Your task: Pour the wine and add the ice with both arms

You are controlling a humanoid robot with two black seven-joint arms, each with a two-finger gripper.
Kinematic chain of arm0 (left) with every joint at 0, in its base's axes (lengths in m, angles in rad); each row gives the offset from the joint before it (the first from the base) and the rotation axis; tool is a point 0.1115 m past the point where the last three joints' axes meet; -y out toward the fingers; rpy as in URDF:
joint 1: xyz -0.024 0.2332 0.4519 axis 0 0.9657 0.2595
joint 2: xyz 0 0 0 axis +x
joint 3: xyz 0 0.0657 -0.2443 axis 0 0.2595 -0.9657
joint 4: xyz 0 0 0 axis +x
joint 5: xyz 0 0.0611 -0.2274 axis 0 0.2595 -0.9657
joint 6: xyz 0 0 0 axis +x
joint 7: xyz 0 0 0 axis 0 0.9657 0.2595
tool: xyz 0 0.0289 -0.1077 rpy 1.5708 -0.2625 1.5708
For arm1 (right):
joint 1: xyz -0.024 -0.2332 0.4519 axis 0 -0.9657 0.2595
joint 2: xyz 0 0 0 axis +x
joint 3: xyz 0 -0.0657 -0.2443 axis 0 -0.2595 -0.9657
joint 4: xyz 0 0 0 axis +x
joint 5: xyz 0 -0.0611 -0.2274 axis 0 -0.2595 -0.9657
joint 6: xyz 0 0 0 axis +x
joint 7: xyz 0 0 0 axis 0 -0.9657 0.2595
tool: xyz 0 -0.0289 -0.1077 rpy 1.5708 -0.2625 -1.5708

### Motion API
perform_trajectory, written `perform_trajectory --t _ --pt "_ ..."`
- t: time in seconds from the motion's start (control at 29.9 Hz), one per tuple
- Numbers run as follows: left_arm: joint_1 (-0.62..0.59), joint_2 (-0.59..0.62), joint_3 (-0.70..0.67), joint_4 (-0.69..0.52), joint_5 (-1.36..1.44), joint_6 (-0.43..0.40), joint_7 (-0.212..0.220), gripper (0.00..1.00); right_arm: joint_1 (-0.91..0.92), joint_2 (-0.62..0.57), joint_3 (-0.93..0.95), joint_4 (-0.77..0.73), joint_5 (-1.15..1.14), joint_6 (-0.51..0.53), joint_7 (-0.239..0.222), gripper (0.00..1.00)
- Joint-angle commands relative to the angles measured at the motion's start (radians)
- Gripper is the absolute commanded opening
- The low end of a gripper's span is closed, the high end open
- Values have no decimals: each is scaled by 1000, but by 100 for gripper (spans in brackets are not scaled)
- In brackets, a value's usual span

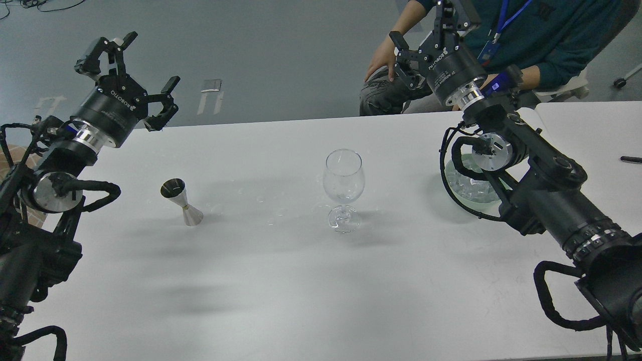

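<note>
A clear stemmed glass (343, 186) stands upright near the middle of the white table (301, 281). To its left stands a steel jigger (181, 201); what it holds cannot be made out. Wine is out of view. The ice (474, 189), a heap of clear cubes, lies in a pale bowl (454, 193) partly hidden behind my right arm. My left gripper (152, 59) is open and empty, raised beyond the table's far left edge. My right gripper (420, 24) is also open and empty, held high past the far edge, well above the bowl.
A seated person in a teal top (551, 35) is close behind the right gripper, one hand (381, 62) on a knee. A black pen (631, 159) lies at the right edge. Small clear drops or bits (271, 220) dot the table left of the glass.
</note>
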Motion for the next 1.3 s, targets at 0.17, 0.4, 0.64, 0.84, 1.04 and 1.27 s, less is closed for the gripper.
perform_trajectory --t 0.17,0.4,0.64,0.84,1.04,1.27 --pt "-5 -43 1 5 -3 0 12 98 -28 3 15 5 2 3 0 100" --pt "-32 -51 0 8 -7 0 14 98 -11 2 15 5 3 -9 -2 100" --pt "-34 -54 0 17 -7 24 17 98 -9 -3 3 9 5 -15 -2 100" --pt "-26 -60 -6 17 -9 24 15 98 -18 -11 1 12 5 -15 -2 100" --pt "-29 -66 -15 51 -26 47 15 98 -14 -35 0 14 5 -13 -8 100" --pt "-29 -106 -2 72 -18 74 2 98 -3 -23 0 14 5 -26 -14 100"
